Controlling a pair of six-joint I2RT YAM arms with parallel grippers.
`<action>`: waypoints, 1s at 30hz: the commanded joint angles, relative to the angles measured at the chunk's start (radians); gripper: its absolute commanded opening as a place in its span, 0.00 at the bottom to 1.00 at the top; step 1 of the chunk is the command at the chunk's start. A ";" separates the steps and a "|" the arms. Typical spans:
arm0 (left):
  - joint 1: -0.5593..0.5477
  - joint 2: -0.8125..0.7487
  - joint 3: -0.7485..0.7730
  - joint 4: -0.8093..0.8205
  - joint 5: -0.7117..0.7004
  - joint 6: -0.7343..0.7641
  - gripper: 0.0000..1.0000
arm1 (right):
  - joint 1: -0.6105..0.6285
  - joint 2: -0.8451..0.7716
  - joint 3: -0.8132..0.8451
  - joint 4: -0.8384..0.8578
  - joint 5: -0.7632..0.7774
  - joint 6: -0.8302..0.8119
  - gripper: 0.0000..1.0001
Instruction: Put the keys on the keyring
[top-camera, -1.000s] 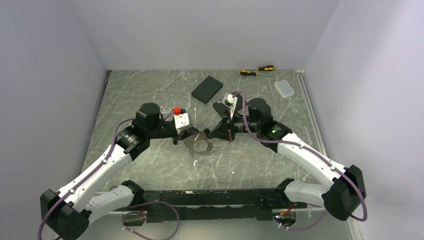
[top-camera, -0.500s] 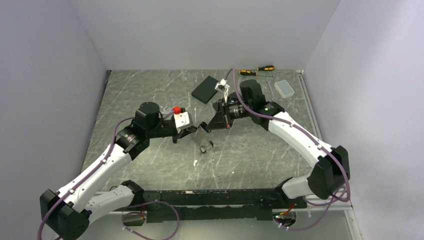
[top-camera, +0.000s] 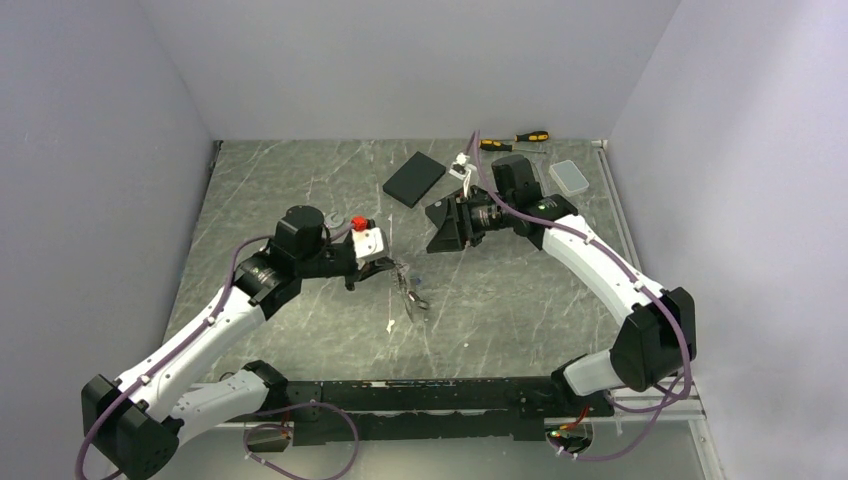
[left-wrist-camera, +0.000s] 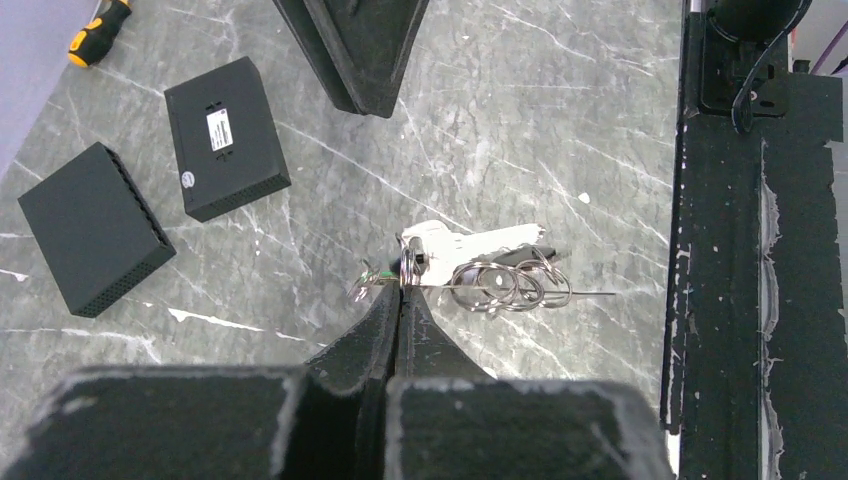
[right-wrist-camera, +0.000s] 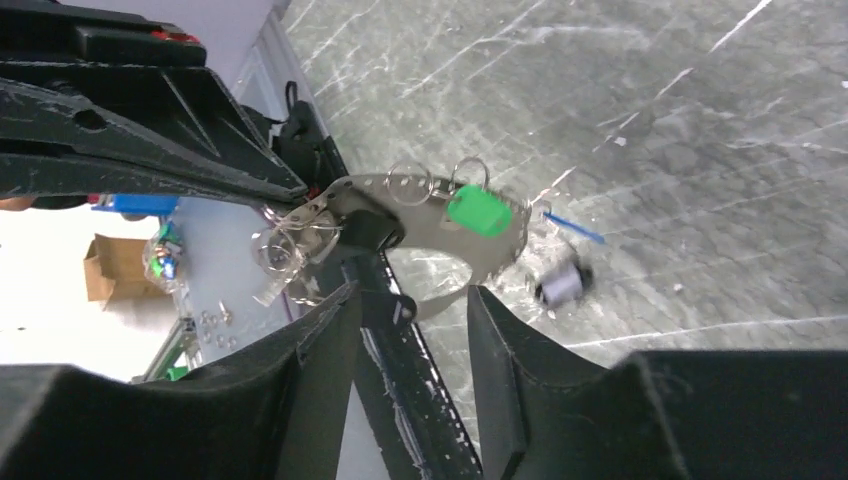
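While your left gripper (top-camera: 391, 267) has its fingers pressed together on one end of the keyring (right-wrist-camera: 375, 193), the ring sticks out from the tips near the middle of the table (top-camera: 300, 180), edge-on in the left wrist view. Several keys (left-wrist-camera: 470, 240) hang off it on small split rings, including a green key (right-wrist-camera: 478, 212); can't tell if they touch the table. Your right gripper (top-camera: 433, 228) sits just beyond the ring, fingers apart, holding nothing.

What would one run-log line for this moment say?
left gripper: shut on keyring | right gripper: open, empty, apart from keyring | keys: clustered at keyring
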 joint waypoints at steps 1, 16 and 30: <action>-0.001 -0.001 0.039 0.022 -0.004 0.006 0.00 | 0.000 0.003 0.025 -0.015 0.087 -0.029 0.49; -0.001 -0.028 0.041 0.045 -0.005 -0.019 0.00 | 0.065 -0.150 -0.234 0.544 -0.072 -0.084 0.52; -0.001 -0.051 0.023 0.079 0.087 -0.026 0.00 | 0.146 -0.184 -0.356 0.812 -0.055 -0.190 0.51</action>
